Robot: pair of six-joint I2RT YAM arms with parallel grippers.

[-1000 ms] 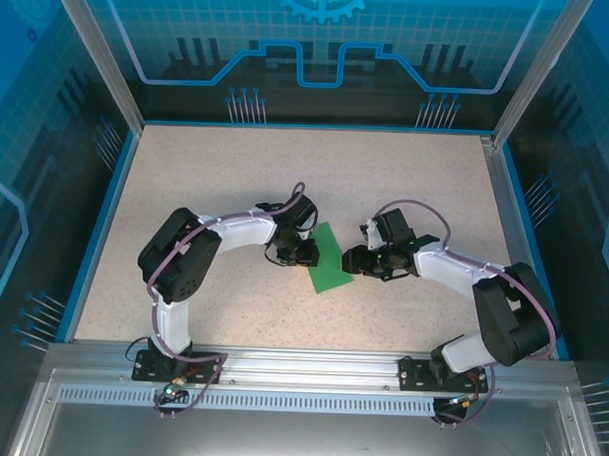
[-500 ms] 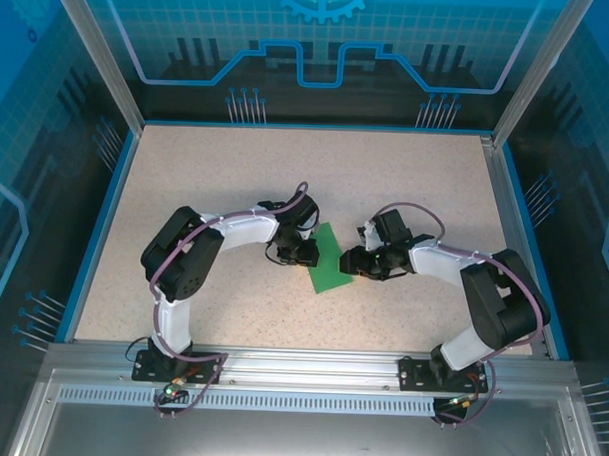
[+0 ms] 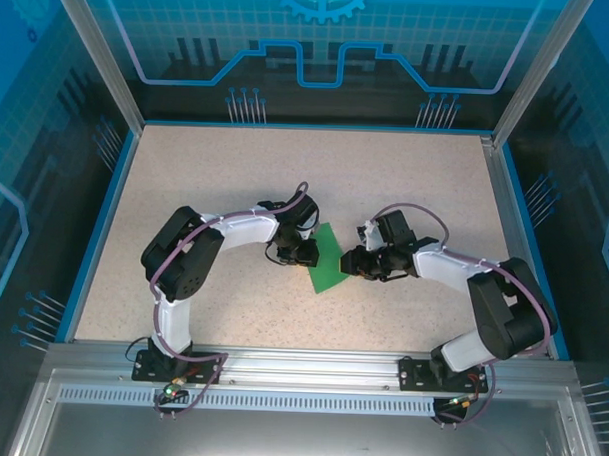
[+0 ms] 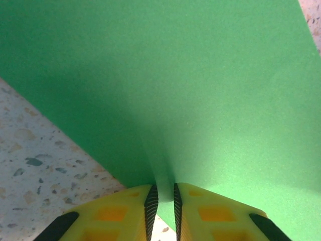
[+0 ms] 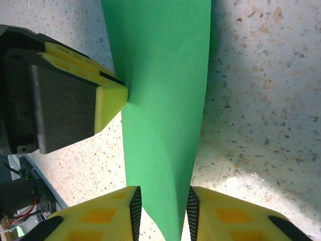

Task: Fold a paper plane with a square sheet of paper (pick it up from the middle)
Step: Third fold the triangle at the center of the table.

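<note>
A: Left gripper [image 4: 163, 196]?
B: Nearly closed around an edge of the square sheet of paper [image 4: 200, 90] — green, spreading out ahead of its fingers.
A: Right gripper [image 5: 163, 201]?
B: Partly open — the sheet's narrow end runs between its pads, over the speckled table [image 5: 261, 100].

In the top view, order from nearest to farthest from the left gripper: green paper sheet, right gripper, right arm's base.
1. Thin green paper sheet, between the left gripper's fingers.
2. Right gripper, across the sheet.
3. Right arm's base, near-right edge.
</note>
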